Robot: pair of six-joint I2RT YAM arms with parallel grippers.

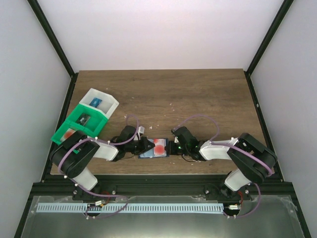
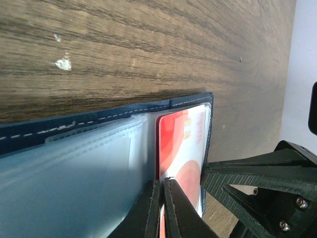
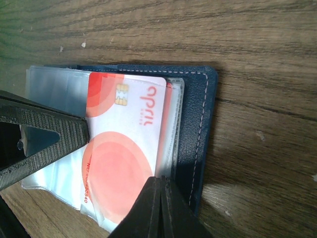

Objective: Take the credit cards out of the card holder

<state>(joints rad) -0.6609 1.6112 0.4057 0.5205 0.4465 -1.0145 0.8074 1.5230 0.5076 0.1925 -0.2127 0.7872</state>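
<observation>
The card holder (image 1: 147, 155) lies open on the wooden table between my two arms, its dark blue cover (image 3: 198, 124) edged with white stitching (image 2: 99, 121). One of the credit cards (image 3: 124, 144), white with red-orange circles and a chip, sticks partly out of the clear sleeves (image 2: 181, 144). My left gripper (image 2: 162, 186) is shut on this card's edge, which runs into the thin gap between the fingers. My right gripper (image 3: 162, 181) is shut, with its tips pressed on the sleeve beside the card's other edge. From above, the left gripper (image 1: 150, 145) and right gripper (image 1: 171, 147) flank the card (image 1: 159, 146).
A white bin (image 1: 101, 103) and a green bin (image 1: 81, 121) stand at the table's left edge, each with small items inside. A pale pink item (image 1: 68, 133) lies in the green bin's near compartment. Black frame posts rise at the back corners.
</observation>
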